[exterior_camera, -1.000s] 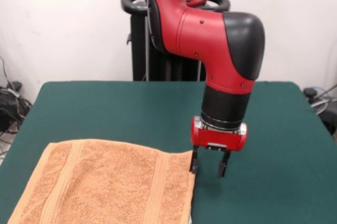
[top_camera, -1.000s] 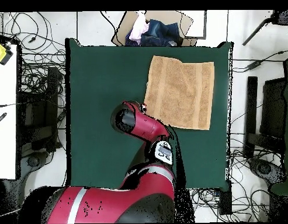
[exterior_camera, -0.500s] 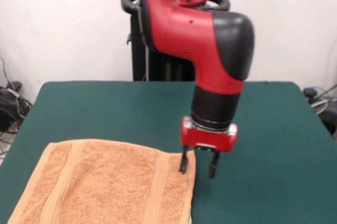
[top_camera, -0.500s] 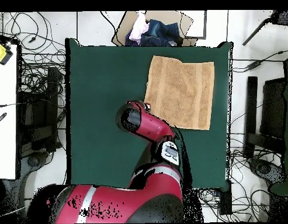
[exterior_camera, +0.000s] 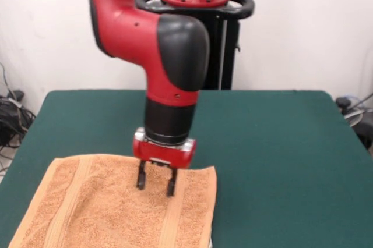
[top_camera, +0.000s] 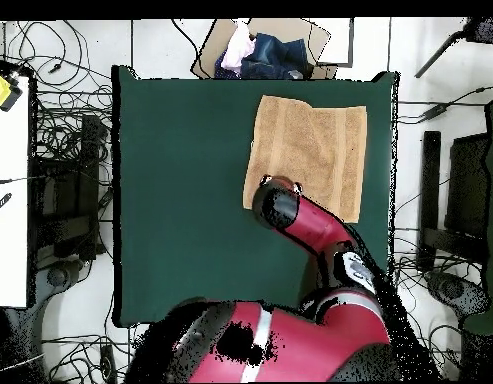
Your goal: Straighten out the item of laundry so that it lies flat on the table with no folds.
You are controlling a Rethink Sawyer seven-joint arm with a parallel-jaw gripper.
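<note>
Hidden from me: the front camera cuts off the near edge and near-left corner of the small orange-tan terry-cloth towel (exterior_camera: 116, 207) at the bottom of the picture, so I cannot check that side from there. From overhead, the red and black arm (top_camera: 305, 225) covers part of the towel's edge nearest the robot.

Hard to make out: I cannot find a tag on the towel in either view. I see no obvious fold, though the pile is too fine for me to be sure.

Towel position: it lies spread on the large dark green felt-topped table (exterior_camera: 280, 143), in the front view at the near left. From overhead it sits near the table's far edge, toward the right side, roughly square, with a slightly slanted left edge.

Woven bands: I can see flat stripes running across the cloth near two opposite sides in both views.

Gripper (exterior_camera: 155, 183): its two dark fingers point straight down with a clear gap between them, so I read it as spread apart. Nothing is held between them.

Contact: the fingertips (exterior_camera: 140, 184) stand over the towel's far right part, just inside its far edge. They look to be at or just above the cloth; I cannot tell whether they touch.

Surroundings: a heap of clothing (top_camera: 258, 52) lies beyond the table's far edge in the overhead view.
</note>
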